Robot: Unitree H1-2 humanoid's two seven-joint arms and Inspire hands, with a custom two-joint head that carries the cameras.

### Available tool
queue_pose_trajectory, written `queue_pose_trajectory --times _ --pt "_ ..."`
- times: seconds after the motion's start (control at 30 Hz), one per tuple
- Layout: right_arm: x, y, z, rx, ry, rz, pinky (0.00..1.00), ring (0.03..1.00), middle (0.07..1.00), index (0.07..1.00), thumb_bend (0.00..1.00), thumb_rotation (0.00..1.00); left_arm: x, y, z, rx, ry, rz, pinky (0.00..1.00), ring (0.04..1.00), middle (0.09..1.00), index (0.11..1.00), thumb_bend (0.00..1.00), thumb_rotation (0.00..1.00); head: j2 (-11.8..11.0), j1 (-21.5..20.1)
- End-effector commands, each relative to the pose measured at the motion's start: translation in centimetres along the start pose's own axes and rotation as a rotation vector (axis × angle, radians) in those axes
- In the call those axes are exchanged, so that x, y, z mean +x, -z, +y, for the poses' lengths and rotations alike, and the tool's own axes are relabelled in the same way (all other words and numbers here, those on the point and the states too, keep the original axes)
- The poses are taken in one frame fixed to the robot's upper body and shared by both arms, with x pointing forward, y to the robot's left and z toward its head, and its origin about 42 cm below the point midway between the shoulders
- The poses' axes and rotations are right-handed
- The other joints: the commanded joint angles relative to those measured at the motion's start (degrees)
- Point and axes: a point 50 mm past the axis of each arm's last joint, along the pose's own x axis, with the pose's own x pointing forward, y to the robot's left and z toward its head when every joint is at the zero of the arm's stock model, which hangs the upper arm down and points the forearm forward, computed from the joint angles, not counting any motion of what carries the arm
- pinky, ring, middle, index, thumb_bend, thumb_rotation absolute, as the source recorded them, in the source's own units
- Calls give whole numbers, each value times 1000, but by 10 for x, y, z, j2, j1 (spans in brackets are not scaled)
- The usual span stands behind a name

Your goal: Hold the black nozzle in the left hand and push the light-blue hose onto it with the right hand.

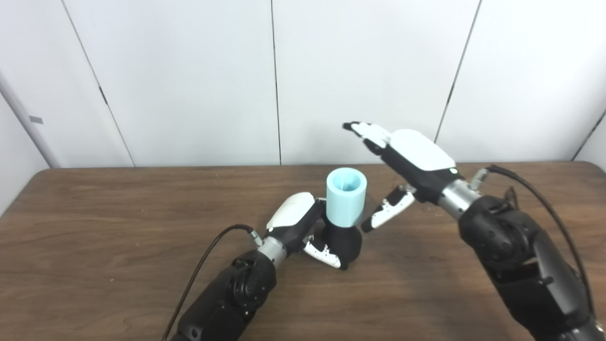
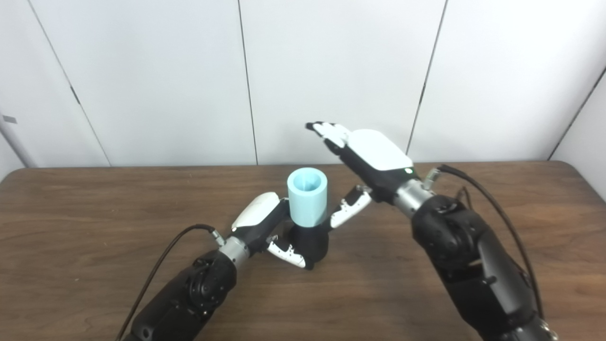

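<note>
1. In the left eye view, a brown wooden table is seen in front of a white panel wall.
2. The black nozzle is stood on the table near the middle, and it is wrapped by the left hand, with the thumb laid across its front.
3. The light-blue hose, a short fat tube, is set upright on top of the nozzle, with its open end turned up.
4. The right hand is held up in the air, just to the right of the hose and above it. Nothing is held in it. Its fingers are stretched out over the hose, and its thumb is pointed down, close beside the hose. Whether the thumb touches the hose cannot be told.
5. A black cable is seen running along the left arm, and another is looped over the right arm.
6. In the right eye view, the same things are seen from a little to the side. The black nozzle is gripped by the left hand, and the light-blue hose is seated on it.
7. The right hand is spread and empty, up beside the hose, with no gap seen between its thumb and the hose.
</note>
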Motion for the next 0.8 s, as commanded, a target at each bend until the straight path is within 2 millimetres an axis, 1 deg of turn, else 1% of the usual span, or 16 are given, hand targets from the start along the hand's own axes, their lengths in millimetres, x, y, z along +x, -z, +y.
queue_pose_trajectory --times 0.0,0.13,0.17,0.2,0.23,0.27,0.3,0.33,0.37,0.43,0.53,0.77 --pt "0 -10 -25 -31 70 -67 925 1000 1000 1000 985 226 -15 26 -37 0 177 119 855 567 481 490 526 0 0 1" --pt "-11 -12 -29 -24 74 -93 926 1000 1000 1000 998 246 -15 26 -36 7 176 118 851 567 481 490 526 0 1 1" --pt "-16 -13 -30 -19 64 -109 926 1000 1000 1000 1000 259 -15 26 -36 8 176 118 852 567 481 490 526 0 1 1" --pt "-20 -16 -30 -14 49 -126 928 1000 1000 1000 1000 300 -15 26 -36 9 176 118 852 568 481 490 526 0 1 1" --pt "-23 -17 -30 -11 39 -136 932 1000 1000 1000 980 376 -15 26 -36 9 176 118 853 567 481 490 526 0 1 1" --pt "-26 -19 -30 -12 6 -162 934 1000 1000 1000 973 403 -15 26 -36 11 176 120 853 567 481 490 526 0 1 1" --pt "-28 -20 -31 -14 -24 -183 945 1000 1000 1000 900 537 -15 27 -36 12 176 121 853 566 481 490 526 0 0 0" --pt "-30 -21 -33 -18 -57 -206 956 1000 1000 1000 840 646 -15 27 -36 14 176 122 853 566 481 490 526 0 0 1" --pt "-31 -22 -34 -27 -90 -225 966 1000 1000 1000 806 713 -14 27 -36 15 175 123 851 565 481 490 526 0 0 1" --pt "-31 -23 -36 -49 -137 -248 983 1000 1000 1000 780 811 -14 28 -36 16 176 125 848 565 481 490 526 0 0 1" --pt "-30 -24 -36 -73 -172 -267 992 1000 1000 1000 791 885 -15 28 -36 16 176 125 848 566 481 490 526 0 -1 1" --pt "-25 -29 -28 -71 -204 -283 1000 1000 1000 1000 810 928 -15 28 -36 13 172 122 853 567 481 490 526 0 -1 1"
